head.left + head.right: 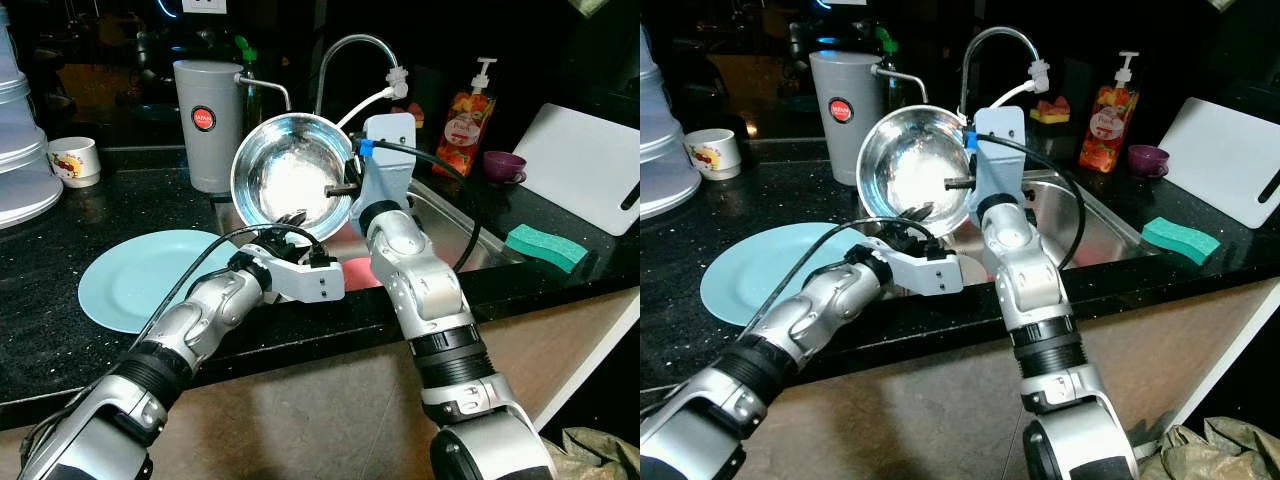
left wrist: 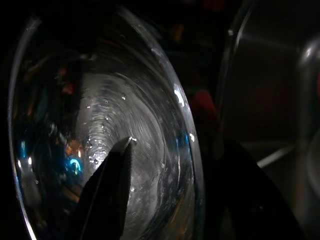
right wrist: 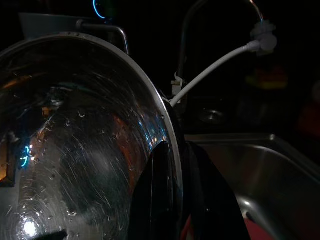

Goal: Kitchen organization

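A steel bowl [image 1: 290, 180] is held tipped on its side above the left end of the sink [image 1: 452, 228], its hollow facing me. My right gripper [image 1: 346, 187] is shut on the bowl's right rim; the right wrist view shows both fingers [image 3: 155, 195] pinching that edge. My left gripper [image 1: 296, 218] is at the bowl's lower rim and stands open astride it, with one finger [image 2: 112, 190] inside the wet bowl [image 2: 115, 110] and the other outside. A light blue plate [image 1: 150, 275] lies flat on the black counter, left of the left arm.
Behind the bowl stand a grey canister [image 1: 207, 125] and the curved faucet [image 1: 352, 48]. A soap bottle [image 1: 468, 115], purple cup [image 1: 503, 165], white cutting board [image 1: 585, 165] and green sponge [image 1: 545, 247] are to the right. A mug [image 1: 73, 160] sits far left.
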Available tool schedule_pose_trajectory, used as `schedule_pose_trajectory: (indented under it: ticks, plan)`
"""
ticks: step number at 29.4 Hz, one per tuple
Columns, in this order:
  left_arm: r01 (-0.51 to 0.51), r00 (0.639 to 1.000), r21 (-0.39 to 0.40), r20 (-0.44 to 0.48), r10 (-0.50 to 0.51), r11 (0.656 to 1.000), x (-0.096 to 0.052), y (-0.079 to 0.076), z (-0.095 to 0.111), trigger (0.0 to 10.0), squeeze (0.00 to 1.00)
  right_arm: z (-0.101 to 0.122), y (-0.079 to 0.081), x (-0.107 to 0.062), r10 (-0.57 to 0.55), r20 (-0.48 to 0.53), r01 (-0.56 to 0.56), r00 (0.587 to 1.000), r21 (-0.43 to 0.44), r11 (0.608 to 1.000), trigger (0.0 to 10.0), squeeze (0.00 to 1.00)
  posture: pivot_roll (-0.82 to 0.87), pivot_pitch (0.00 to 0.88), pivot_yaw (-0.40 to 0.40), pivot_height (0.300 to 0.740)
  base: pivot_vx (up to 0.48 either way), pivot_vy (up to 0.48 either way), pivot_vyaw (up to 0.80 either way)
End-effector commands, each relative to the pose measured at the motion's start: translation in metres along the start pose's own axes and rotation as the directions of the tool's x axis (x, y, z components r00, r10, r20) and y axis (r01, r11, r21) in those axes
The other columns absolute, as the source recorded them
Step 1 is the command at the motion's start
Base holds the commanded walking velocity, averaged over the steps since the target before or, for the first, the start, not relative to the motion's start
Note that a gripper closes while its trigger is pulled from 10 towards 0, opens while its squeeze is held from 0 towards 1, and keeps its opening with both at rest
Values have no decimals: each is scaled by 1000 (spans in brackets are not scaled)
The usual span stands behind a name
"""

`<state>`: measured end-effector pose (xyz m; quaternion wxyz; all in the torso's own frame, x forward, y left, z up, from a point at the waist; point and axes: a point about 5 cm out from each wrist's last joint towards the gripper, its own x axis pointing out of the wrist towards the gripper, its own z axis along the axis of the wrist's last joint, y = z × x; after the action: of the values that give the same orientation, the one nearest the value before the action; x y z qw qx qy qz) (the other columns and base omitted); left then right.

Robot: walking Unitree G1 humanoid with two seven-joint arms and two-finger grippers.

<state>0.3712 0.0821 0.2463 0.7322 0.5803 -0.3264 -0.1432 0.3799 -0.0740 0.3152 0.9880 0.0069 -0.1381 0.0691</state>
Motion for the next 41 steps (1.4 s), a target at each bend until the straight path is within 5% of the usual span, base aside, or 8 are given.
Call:
schedule_pose_trajectory:
  ticks: [1, 3, 4, 24, 26, 33, 35, 41]
  plan:
    - [-98, 993, -63, 62, 101, 993, 3, 17, 13, 10000, 0, -14, -8, -1, -34, -49, 35, 998, 19, 999, 0, 0, 86, 67, -99, 740, 0, 0, 0]
    - [-98, 993, -63, 62, 101, 993, 3, 17, 13, 10000, 0, -14, -8, -1, -34, -49, 35, 998, 19, 999, 0, 0, 86, 67, -99, 740, 0, 0, 0]
    - [-131, 986, -122, 84, 142, 984, -1, 21, 20, 10000, 0, -18, -13, 0, -55, -58, 58, 997, 59, 997, 10000, 0, 92, 68, -104, 740, 0, 0, 0]
    - [-88, 994, -331, 34, 105, 939, -48, 36, 27, 10000, 0, -61, -72, -5, -262, -169, 279, 950, 87, 956, 10000, 0, 131, 81, -117, 740, 0, 0, 0]
    - [-56, 998, -274, -19, 53, 960, -56, 32, 16, 10000, 1000, -74, -71, -8, -262, -199, 279, 944, 65, 958, 10000, 0, 136, 85, -119, 740, 0, 0, 0]
    - [-49, 997, -307, -75, 27, 950, -62, 31, 10, 10000, 1000, -90, -67, -11, -253, -238, 274, 938, 59, 960, 10000, 0, 138, 86, -118, 740, 0, 0, 0]
    - [-101, 992, -360, -113, 64, 928, -62, 37, 8, 10000, 0, -95, -64, -11, -244, -248, 265, 938, 56, 963, 10000, 0, 126, 82, -115, 740, 0, 0, 0]
    - [-253, 966, -526, -185, 181, 812, -59, 58, 2, 10000, 0, -104, -54, -11, -193, -263, 213, 945, 51, 976, 10000, 0, 118, 81, -106, 740, 0, 0, 0]
